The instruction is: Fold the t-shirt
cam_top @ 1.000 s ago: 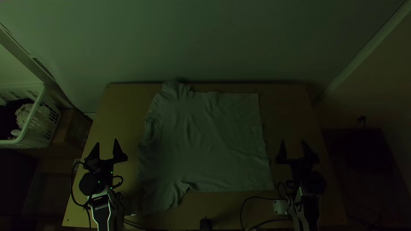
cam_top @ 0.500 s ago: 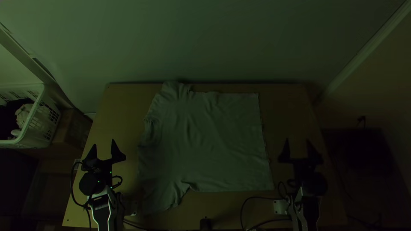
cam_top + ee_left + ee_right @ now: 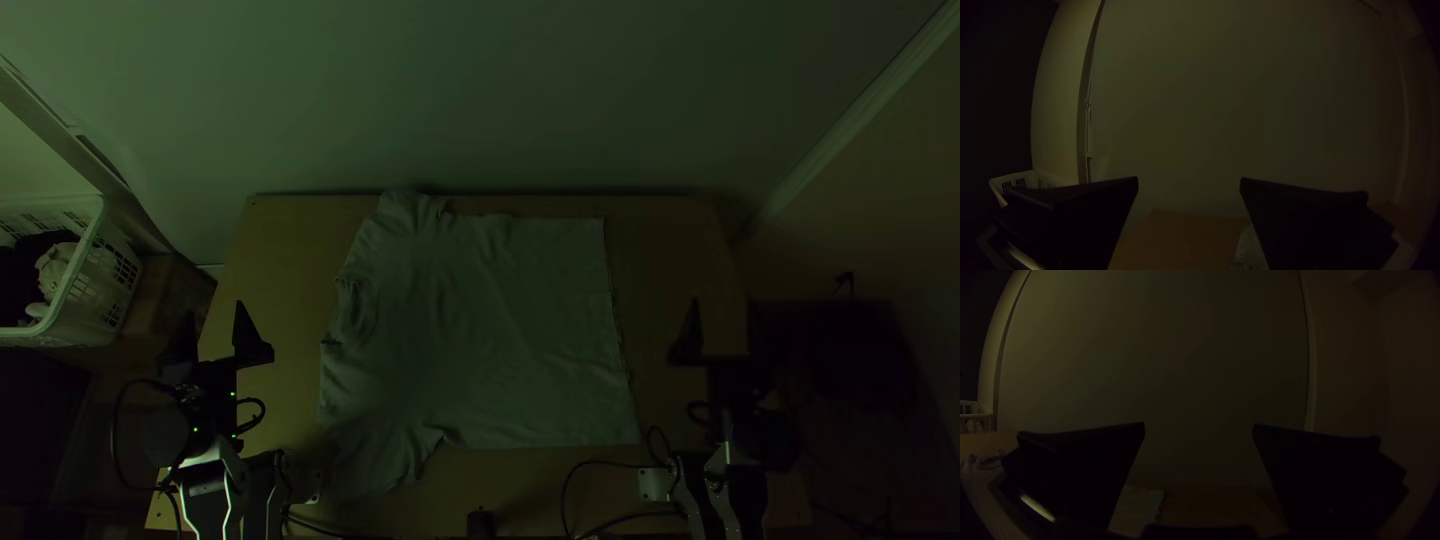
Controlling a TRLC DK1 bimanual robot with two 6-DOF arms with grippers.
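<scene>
Lying spread and lightly wrinkled on the table (image 3: 280, 250): t-shirt (image 3: 480, 340), top view, collar toward the left arm's side, hem toward the right's. Left gripper (image 3: 215, 310) near the table's left edge, fingers wide apart, nothing held; right gripper (image 3: 722, 305) near the right edge, likewise. White basket (image 3: 75, 330) beyond the left edge. Left wrist view: broad bare gap between fingers, bit of t-shirt past one. Right wrist view: wide gap, nothing gripped; t-shirt's edge on the table beyond.

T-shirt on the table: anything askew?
The t-shirt lies spread but lightly creased; its far sleeve looks bunched near the table's far edge, unlike the flatter near sleeve. No spill or damage visible.
</scene>
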